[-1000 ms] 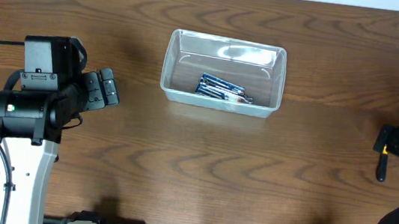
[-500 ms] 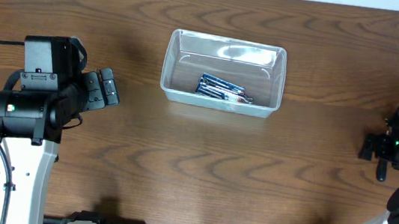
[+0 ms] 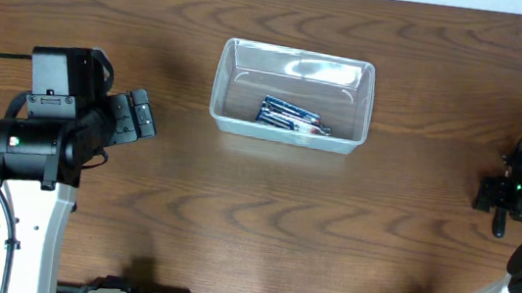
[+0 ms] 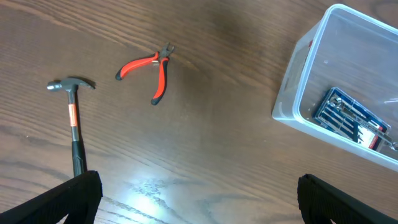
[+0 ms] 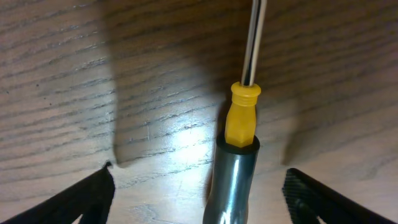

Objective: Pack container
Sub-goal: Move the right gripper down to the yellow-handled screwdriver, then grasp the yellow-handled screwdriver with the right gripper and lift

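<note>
The clear plastic container [image 3: 221, 83] stands at the table's middle back, with a blue tool packet [image 3: 289, 116] inside. The left wrist view shows the container [image 4: 290, 99] at the right, with the packet [image 4: 351, 118] in it. My left gripper [image 3: 136, 118] is open and empty, left of the container; its fingers [image 4: 199, 199] hang above bare table. My right gripper [image 3: 510, 195] is at the far right edge. It is open [image 5: 202, 193] and straddles a screwdriver [image 5: 239, 149] with a black handle, yellow collar and metal shaft, lying on the table [image 3: 499, 227].
A hammer [image 4: 73, 121] with a black and orange handle and red-handled pliers [image 4: 152, 68] lie on the wood in the left wrist view. Neither shows in the overhead view. The left arm's base [image 3: 34, 150] stands at the table's left.
My right gripper has shifted a little left and come down over the screwdriver's handle. The left arm, container and packet have not moved.
</note>
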`<control>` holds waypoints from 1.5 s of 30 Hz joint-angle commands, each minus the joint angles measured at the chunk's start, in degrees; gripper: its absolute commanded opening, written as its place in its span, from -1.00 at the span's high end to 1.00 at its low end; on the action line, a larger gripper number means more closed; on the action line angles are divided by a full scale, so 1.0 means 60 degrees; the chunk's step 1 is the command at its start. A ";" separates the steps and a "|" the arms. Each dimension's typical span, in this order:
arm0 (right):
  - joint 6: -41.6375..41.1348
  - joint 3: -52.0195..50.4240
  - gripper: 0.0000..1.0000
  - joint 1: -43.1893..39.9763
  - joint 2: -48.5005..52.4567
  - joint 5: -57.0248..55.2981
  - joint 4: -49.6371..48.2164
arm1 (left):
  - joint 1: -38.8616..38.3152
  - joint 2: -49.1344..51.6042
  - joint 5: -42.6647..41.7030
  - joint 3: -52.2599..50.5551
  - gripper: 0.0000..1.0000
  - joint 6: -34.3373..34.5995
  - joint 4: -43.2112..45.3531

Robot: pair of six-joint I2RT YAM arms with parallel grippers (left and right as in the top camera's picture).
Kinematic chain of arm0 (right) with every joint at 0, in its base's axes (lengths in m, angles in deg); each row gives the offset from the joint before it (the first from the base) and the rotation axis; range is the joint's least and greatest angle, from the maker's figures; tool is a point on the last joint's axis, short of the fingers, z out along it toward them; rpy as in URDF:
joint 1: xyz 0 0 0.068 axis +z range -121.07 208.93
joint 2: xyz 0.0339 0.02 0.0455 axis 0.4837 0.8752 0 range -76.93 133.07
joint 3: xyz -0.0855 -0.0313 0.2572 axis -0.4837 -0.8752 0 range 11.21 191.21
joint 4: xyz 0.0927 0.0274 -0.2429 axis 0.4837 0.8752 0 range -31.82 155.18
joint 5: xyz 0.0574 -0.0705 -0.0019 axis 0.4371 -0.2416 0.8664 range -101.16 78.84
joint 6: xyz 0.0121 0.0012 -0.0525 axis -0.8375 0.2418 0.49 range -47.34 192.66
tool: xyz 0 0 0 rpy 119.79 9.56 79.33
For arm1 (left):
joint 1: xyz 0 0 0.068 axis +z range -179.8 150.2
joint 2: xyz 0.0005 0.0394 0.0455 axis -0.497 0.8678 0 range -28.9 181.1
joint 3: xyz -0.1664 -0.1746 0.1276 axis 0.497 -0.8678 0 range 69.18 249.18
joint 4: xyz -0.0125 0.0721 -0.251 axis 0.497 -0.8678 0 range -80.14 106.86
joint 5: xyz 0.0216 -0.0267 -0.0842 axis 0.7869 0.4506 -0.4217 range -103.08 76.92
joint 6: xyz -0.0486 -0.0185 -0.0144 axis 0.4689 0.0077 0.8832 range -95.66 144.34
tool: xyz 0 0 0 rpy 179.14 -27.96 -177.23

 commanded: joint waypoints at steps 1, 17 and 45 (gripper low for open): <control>0.0025 -0.0033 -0.79 -0.0066 0.0215 -0.0131 -0.0044 | 0.0033 -0.0087 0.0113 0.0149 -0.97 -0.0051 -0.0026; 0.0025 -0.0798 -0.64 -0.0066 0.0226 0.0146 -0.0889 | 0.0033 -0.0087 0.0113 0.0149 -0.97 -0.0051 -0.0029; -0.0306 -0.0820 0.33 -0.0062 0.0226 0.0852 -0.0998 | 0.0033 -0.0087 0.0113 0.0149 -0.97 -0.0055 -0.0026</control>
